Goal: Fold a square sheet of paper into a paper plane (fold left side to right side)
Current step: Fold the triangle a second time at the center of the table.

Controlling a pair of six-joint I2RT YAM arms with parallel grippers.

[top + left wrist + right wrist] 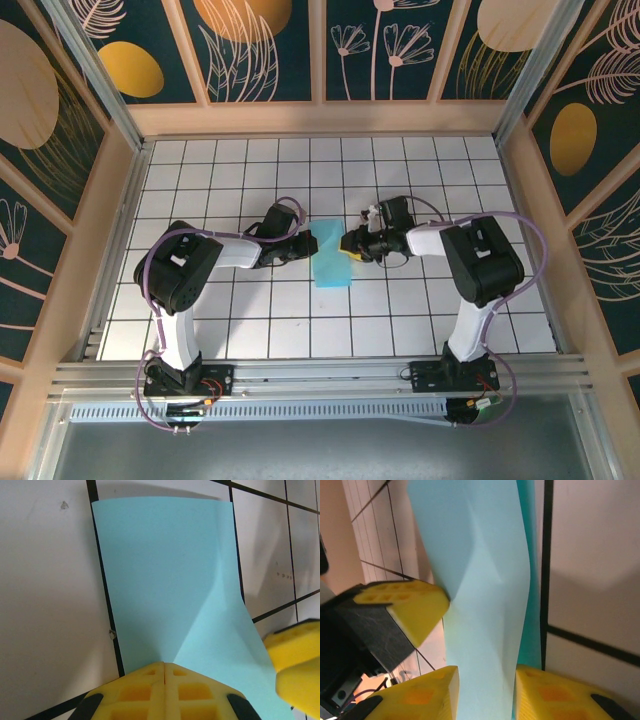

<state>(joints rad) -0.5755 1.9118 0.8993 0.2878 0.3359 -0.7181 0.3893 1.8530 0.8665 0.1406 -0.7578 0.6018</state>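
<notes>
Paper (331,258), folded to a narrow cyan strip, lies near the middle of the white, black-gridded worktop (250,320), inside walls (270,50) of pale wood framing dark teal panels with gold discs and line-drawn plants. Left fingers (145,685) are clenched tip to tip on one edge of it, while right fingers (432,690) stand apart with a raised, buckled flap running between them. Whether either of those two touches the flap is hard to make out, and both wrist views cut the strip off at the fingers.
</notes>
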